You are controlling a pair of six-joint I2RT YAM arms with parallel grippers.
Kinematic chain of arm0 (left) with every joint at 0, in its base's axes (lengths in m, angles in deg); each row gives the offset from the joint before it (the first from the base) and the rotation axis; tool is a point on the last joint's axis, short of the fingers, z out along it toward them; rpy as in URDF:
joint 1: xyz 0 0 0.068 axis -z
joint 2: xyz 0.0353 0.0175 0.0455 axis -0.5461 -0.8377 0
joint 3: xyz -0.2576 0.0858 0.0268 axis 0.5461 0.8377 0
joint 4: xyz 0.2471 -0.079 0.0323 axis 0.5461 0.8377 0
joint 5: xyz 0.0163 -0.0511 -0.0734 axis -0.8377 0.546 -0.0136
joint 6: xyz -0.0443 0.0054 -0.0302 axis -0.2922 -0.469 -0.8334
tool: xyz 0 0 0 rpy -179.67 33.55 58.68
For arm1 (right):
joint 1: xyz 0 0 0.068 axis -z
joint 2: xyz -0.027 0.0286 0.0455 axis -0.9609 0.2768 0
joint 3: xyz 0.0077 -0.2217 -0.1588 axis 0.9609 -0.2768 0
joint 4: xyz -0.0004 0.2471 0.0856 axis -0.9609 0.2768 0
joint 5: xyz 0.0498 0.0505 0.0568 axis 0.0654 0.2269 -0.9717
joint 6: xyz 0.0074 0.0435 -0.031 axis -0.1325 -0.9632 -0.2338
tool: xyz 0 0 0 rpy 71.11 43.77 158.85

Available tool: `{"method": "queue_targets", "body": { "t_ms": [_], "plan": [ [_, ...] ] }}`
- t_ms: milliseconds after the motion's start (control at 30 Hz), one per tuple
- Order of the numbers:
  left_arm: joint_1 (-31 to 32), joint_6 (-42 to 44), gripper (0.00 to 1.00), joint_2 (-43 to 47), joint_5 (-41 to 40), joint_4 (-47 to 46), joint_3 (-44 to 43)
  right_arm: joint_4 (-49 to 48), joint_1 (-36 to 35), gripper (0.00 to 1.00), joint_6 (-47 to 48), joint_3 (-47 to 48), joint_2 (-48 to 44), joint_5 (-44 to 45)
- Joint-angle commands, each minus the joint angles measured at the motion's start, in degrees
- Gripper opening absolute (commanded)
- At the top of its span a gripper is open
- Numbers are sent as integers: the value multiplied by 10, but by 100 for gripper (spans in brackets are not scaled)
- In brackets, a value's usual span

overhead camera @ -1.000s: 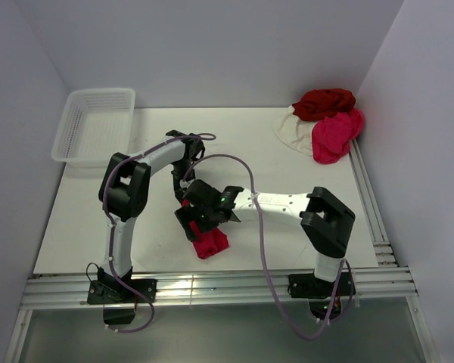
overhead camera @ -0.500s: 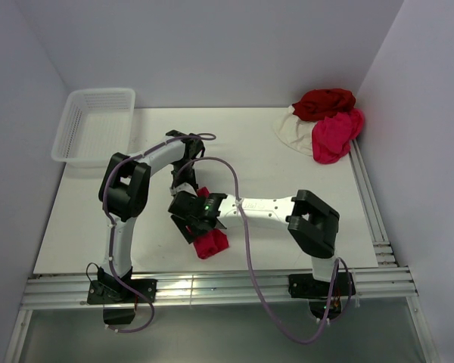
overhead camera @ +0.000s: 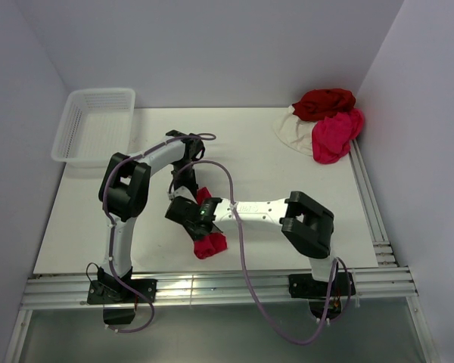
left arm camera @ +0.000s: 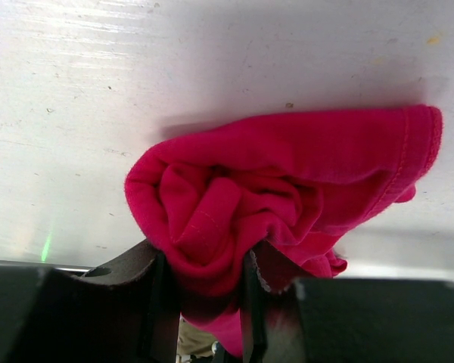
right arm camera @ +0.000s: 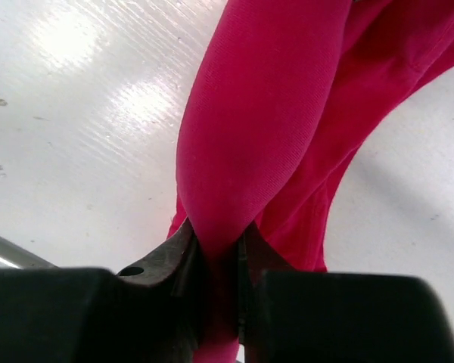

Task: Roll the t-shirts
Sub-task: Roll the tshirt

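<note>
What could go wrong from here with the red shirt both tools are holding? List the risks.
1. The left tool and right tool pinch the crimson t-shirt close together; pulling apart could undo the roll.
2. The right tool holds only a thin fold, which may slip out.

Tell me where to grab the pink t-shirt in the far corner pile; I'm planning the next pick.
I'd pinch the pink t-shirt at its bunched near lobe, coming from above on its near left side. The dark red t-shirt lies against its far edge, and the side wall crowds its right.
</note>
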Motion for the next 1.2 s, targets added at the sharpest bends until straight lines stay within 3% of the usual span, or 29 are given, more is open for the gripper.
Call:
{"method": "queue_targets", "body": {
  "t_ms": [0, 233, 300, 633, 833, 1167],
  "plan": [
    [3, 2, 4, -6, 0, 7, 2, -52, 3, 0, -26, -47, -57, -38],
    [-1, -2, 21, 5, 20, 0, -5, -237, 53, 0, -75, -244, -145, -168],
    [-3, -6, 29, 17, 25, -3, -6, -281, 80, 0, -85, -301, -166, -203],
    [-46, -32, 60, 136, 95, -91, 1, -463, 142, 0, -130, -425, -193, -308],
    [-62, -49, 63, 214, 128, -177, 74, -528, 167, 0, -148, -461, -182, -350],
    [-61, -77, 59, 342, 196, -354, 305, -700, 219, 0, -203, -524, -123, -465]
  ]
}}
